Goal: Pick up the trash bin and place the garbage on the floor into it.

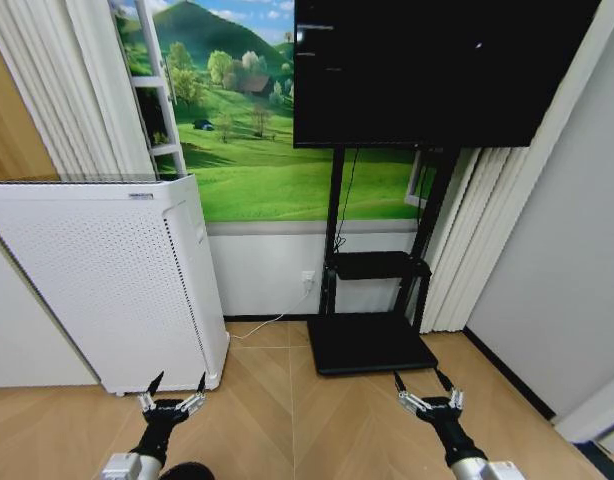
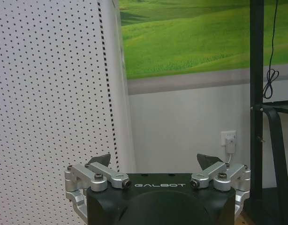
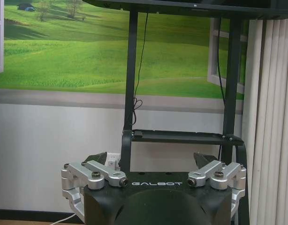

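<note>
The top of what is likely the trash bin shows at the bottom edge beside my left arm, and the garbage is out of view. My left gripper (image 1: 177, 382) is held low over the wooden floor, just in front of the white appliance's corner. It is open with nothing between its fingers. In the left wrist view the same left gripper (image 2: 155, 159) points at the wall beside the perforated panel. My right gripper (image 1: 423, 380) hovers over the floor at the near edge of the TV stand's base, open and empty. In the right wrist view that right gripper (image 3: 153, 158) faces the stand's shelf.
A tall white perforated appliance (image 1: 107, 280) stands at the left against the wall. A black TV (image 1: 427, 70) sits on a black stand with a flat base (image 1: 372, 345). A cable runs from a wall socket (image 1: 308, 280). Curtains (image 1: 467, 240) hang at the right. Bare wooden floor (image 1: 287, 420) lies between the grippers.
</note>
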